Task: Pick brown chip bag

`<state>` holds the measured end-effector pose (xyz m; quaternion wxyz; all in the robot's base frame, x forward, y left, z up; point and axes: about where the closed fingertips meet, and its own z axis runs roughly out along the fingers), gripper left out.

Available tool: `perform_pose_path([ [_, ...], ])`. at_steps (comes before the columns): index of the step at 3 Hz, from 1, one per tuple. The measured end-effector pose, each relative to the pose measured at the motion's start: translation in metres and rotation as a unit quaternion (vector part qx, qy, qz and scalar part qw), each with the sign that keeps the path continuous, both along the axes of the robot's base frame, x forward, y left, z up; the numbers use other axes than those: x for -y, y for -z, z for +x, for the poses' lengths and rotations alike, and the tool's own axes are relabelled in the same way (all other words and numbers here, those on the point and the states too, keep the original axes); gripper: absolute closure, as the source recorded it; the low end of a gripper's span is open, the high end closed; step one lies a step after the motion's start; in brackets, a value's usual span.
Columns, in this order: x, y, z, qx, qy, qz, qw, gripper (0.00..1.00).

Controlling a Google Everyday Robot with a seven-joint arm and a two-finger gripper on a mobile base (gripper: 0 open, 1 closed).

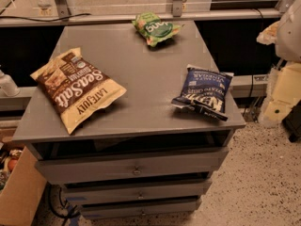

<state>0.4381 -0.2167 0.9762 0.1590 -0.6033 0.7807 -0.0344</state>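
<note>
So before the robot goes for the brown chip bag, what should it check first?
1. Brown chip bag located: ok, lying flat at the front left of the cabinet top.
2. Nothing covering it: ok.
3. Clear of the other bags: ok; the blue chip bag lies to the right and the green bag at the back, neither touching it.
4. Fully supported: not ok; its left corner seems to overhang the edge.
5. Gripper ready above it: not ok; nothing is above the bag, only a pale shape at the right edge, and whether the gripper is open cannot be told.

High, near view down onto cabinet
</note>
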Motion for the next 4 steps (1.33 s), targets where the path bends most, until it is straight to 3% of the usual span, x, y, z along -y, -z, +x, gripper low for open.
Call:
perform_pose_path([
  [1,0.0,0.0,0.0,0.0,0.0,0.0,1.0,0.0],
  [2,-0.027,0.004,0.013,-0.004,-0.054,0.0,0.9985,0.0],
  [3,-0.089,0.013,0.028,-0.003,-0.162,-0.005,0.9867,0.0],
  [4,-0.152,0.02,0.025,0.007,-0.259,-0.003,0.9658,0.0],
])
